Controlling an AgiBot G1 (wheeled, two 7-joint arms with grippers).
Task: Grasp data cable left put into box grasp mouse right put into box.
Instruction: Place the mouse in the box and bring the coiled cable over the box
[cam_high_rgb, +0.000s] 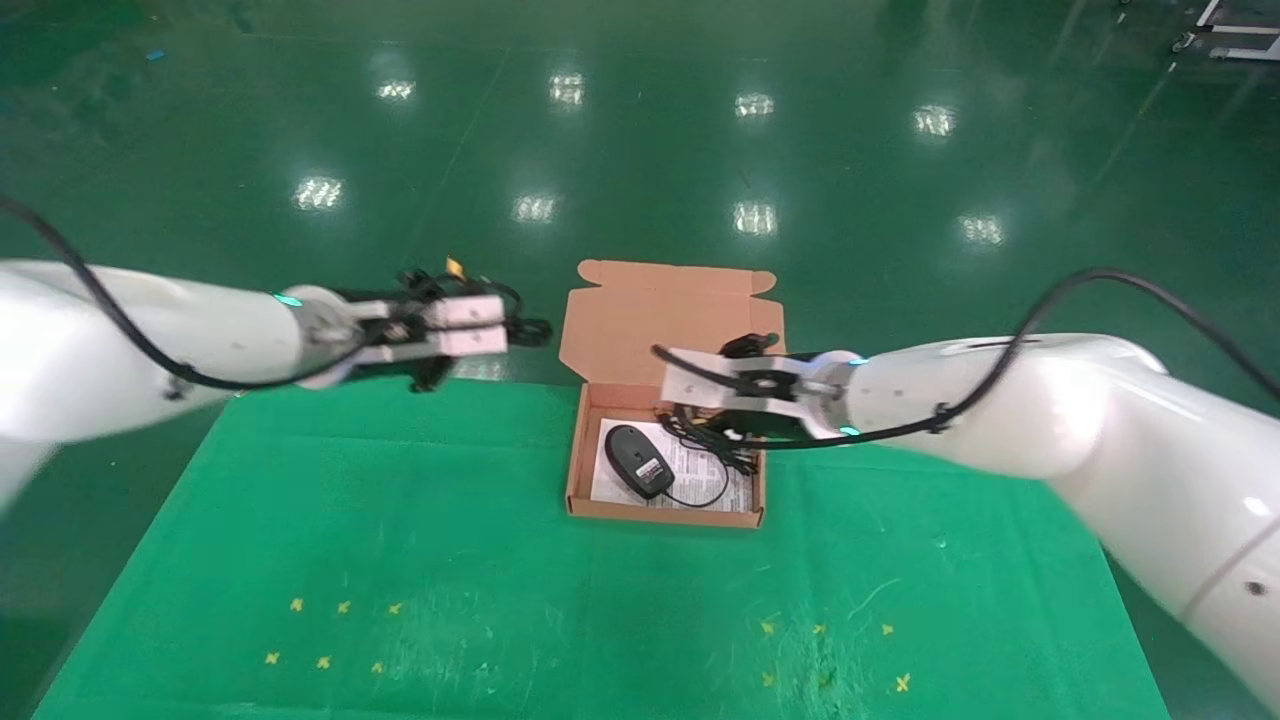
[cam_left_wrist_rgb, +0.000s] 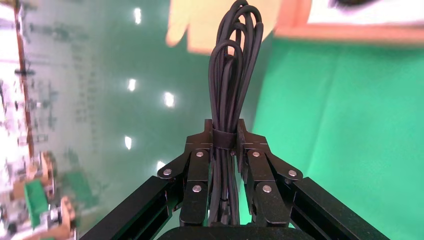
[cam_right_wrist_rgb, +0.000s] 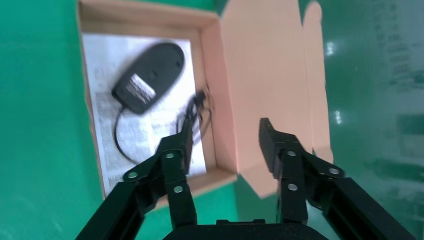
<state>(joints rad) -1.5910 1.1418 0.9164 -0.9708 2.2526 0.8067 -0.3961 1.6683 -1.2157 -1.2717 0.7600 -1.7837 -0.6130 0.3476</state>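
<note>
Your left pincer (cam_left_wrist_rgb: 223, 131) clamps the data cable (cam_left_wrist_rgb: 234, 60), left of the box (cam_high_rgb: 578, 440). Your right pincer (cam_right_wrist_rgb: 225, 137) is partly open above the box; the mouse (cam_high_rgb: 638, 460) lies inside.

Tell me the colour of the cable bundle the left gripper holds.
Black; the data cable shows best in the left wrist view.

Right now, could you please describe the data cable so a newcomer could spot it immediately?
Start at the open cardboard box at the far edge of the green table, then look to its left, where the left gripper hangs in the air. The data cable is clamped there: a long bundle of black loops with no device attached, unlike the mouse and its cord inside the box.
</note>
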